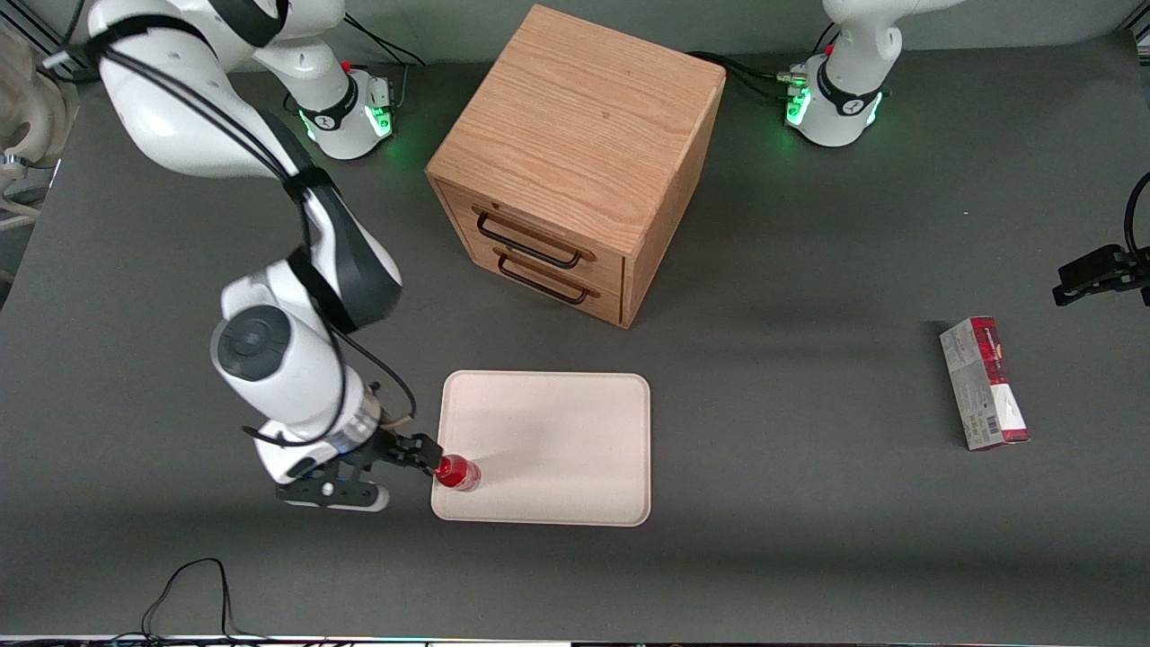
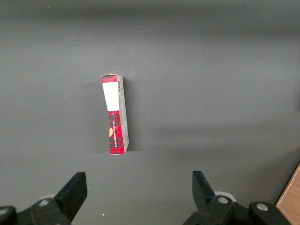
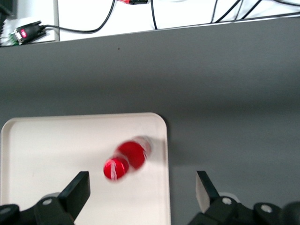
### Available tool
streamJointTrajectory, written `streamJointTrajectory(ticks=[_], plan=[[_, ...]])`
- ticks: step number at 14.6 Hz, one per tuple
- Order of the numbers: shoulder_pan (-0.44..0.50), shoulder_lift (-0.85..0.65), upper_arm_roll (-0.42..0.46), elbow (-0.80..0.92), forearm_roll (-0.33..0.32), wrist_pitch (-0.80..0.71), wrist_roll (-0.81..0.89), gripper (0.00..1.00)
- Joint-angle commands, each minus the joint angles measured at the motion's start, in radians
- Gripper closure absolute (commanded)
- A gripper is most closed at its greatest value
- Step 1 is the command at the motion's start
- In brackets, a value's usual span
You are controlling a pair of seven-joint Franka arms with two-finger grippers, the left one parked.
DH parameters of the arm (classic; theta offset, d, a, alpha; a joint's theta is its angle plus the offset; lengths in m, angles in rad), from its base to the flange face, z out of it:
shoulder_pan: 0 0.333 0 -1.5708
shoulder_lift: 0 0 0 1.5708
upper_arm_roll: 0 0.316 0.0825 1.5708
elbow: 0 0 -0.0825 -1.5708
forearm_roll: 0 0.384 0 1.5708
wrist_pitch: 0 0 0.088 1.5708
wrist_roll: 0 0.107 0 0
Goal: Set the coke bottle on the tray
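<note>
I am holding the gripper (image 1: 429,455) just beside the tray (image 1: 575,503), at its corner nearest the working arm; its jaws are standing released, wide apart around nothing. The coke bottle (image 1: 456,473) is sitting on the tray close to that rim, looking blurred in the wrist view, but it is standing upright. Otherwise the tray is carrying nothing.

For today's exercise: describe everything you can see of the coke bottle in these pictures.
The coke bottle is small and red with a red cap, seemingly plastic. It stands on the cream tray, inside the rim near the corner closest to the working arm and the front camera. The tool is open above it, its fingers clear of the bottle; only the tray touches it.
</note>
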Motion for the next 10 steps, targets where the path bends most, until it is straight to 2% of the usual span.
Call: streamJointTrajectory(ticks=[1,2,4,7,10], plan=[[0.011,-0.242,-0.164,-0.181,0.214,-0.089,-0.207,0.0],[0.01,-0.311,-0.187,-0.227,0.236,-0.147,-0.29,0.0],[0.01,-0.443,-0.253,-0.31,0.239,-0.251,-0.378,0.0],[0.007,-0.635,-0.321,-0.453,0.241,-0.32,-0.382,0.0],[-0.004,-0.754,-0.358,-0.514,0.233,-0.393,-0.382,0.0]])
